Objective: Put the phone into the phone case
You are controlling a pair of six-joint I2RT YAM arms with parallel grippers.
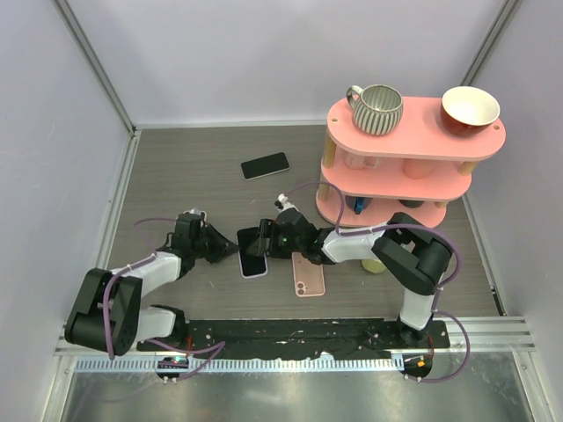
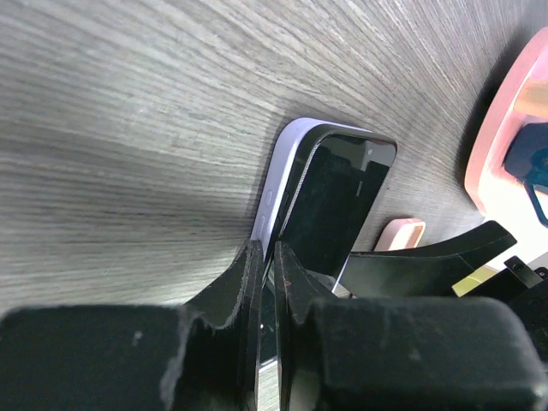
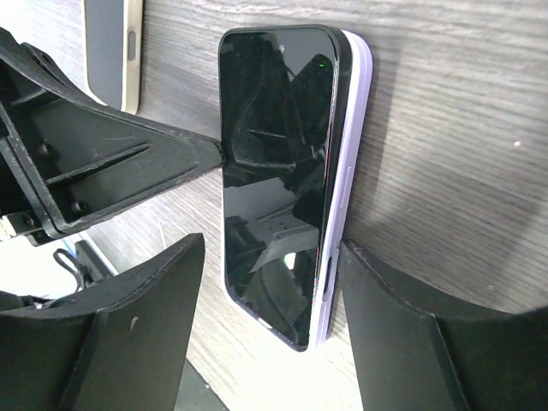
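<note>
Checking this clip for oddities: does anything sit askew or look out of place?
Yes: the black phone sits tilted in the lavender case, one long edge raised above the case wall, pinched by the jaws of the left gripper. Not seated flat.

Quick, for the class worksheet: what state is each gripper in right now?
Left gripper: jaws shut on the edge of the phone.
Right gripper: jaws open, one on either side of the phone and phone case.

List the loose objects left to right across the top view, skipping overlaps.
In order: lilac-cased phone → pink phone or case → striped mug → red bowl. The black phone behind overlaps, so omitted.
</note>
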